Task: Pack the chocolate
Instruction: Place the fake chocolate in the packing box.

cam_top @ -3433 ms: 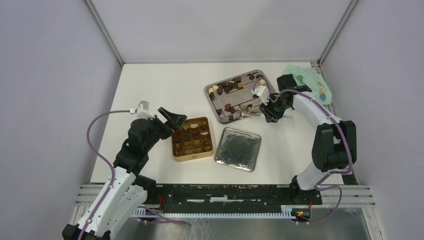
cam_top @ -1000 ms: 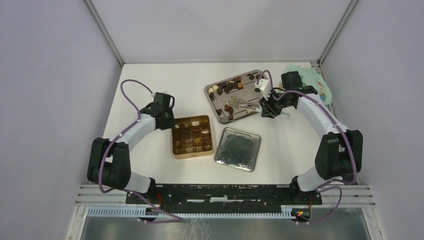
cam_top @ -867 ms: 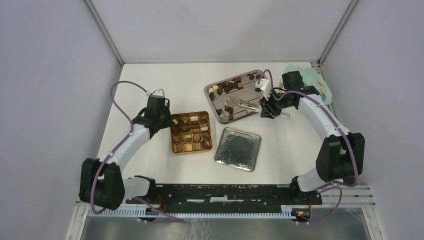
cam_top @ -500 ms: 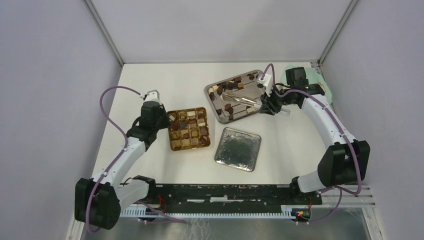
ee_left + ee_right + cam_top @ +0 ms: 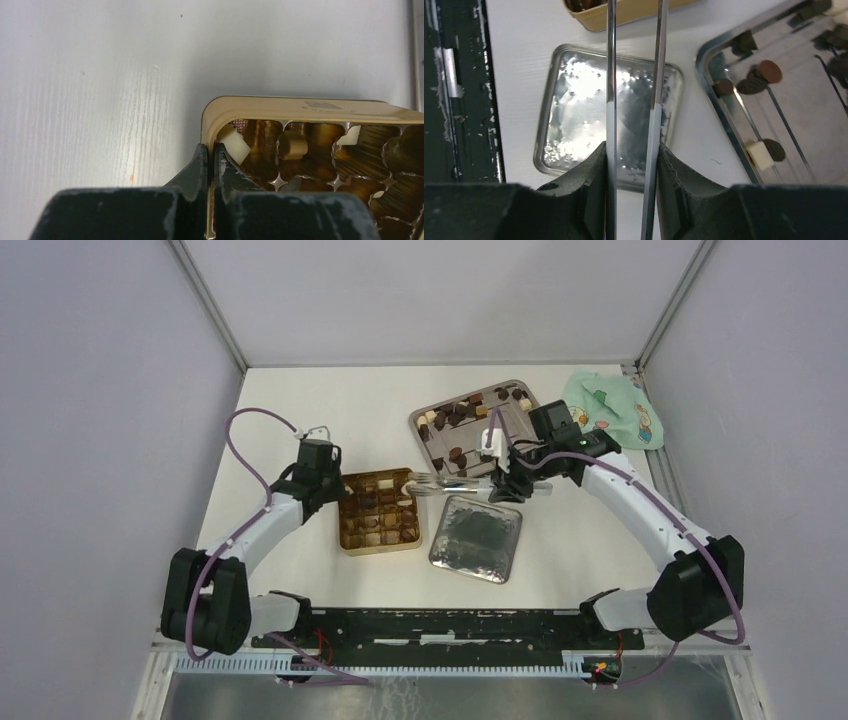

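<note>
Chocolate pieces (image 5: 769, 71) are seen scattered on a silver tray (image 5: 809, 125) and set in the cells of a gold tin (image 5: 300, 107) on the table (image 5: 330, 410). The tin's corner wall is pinched by the closed left fingers (image 5: 197, 165), while silver tongs (image 5: 609, 75), reaching toward the tin, are clamped between the right fingers (image 5: 594, 170).

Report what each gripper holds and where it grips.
Left gripper pinches the gold tin's side wall near a corner. Right gripper holds the tongs, squeezing both arms well back from the tips.
</note>
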Controlling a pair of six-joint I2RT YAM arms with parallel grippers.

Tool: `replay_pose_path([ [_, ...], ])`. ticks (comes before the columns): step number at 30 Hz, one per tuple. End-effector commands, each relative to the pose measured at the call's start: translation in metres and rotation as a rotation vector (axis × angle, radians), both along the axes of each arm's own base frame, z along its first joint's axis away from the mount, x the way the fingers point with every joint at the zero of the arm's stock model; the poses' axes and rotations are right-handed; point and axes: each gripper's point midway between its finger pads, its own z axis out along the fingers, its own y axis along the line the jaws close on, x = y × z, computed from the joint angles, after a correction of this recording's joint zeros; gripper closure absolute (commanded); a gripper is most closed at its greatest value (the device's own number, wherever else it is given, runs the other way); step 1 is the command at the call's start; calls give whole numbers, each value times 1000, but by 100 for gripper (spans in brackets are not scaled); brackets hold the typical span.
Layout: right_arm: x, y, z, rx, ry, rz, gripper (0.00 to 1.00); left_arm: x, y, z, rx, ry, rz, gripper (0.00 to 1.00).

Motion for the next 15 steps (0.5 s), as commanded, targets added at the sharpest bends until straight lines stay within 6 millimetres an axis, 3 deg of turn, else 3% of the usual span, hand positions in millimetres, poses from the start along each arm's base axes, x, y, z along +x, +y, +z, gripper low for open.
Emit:
replay_pose_path([
  [1,-23,19,-2,-7,-72,111,100,15,-8,9,-47,-10,25,98],
  [6,-41,31,-25,-55,-39,171,100,15,-13,3,-66,12,11,98],
  [15,-52,62,-36,-112,-31,252,99,11,-16,-5,-78,41,1,98],
])
